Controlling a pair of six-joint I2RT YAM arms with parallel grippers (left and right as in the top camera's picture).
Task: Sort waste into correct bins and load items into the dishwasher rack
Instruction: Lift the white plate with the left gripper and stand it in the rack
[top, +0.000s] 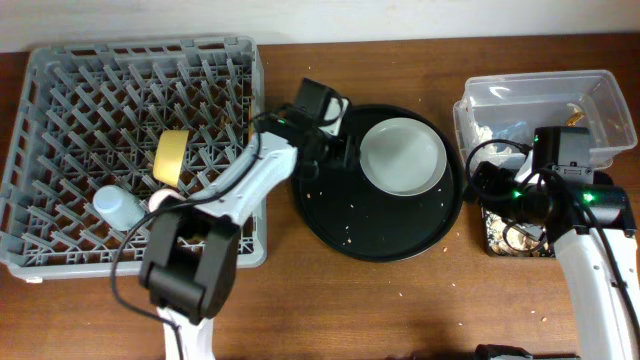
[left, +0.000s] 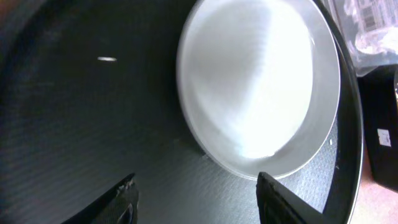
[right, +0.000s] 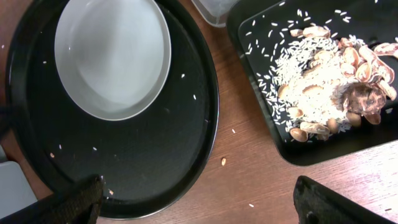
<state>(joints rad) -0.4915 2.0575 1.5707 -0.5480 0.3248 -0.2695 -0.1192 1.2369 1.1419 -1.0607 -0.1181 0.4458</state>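
Left jaws released at 9 o'clock of white plate (top: 402, 155) on round black tray (top: 350, 222); right jaws released, empty, near black bin (right: 255, 87) holding scraps (right: 323, 81).

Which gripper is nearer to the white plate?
Left. The left gripper hangs over the round black tray, right at the rim of the white plate. The right gripper is past that tray's edge, beside the black rectangular tray of scraps.

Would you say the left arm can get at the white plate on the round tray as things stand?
Probably yes. The left tool is open just short of the white plate, over the round black tray, with nothing between them. The plate lies flat, so catching its rim may be awkward.
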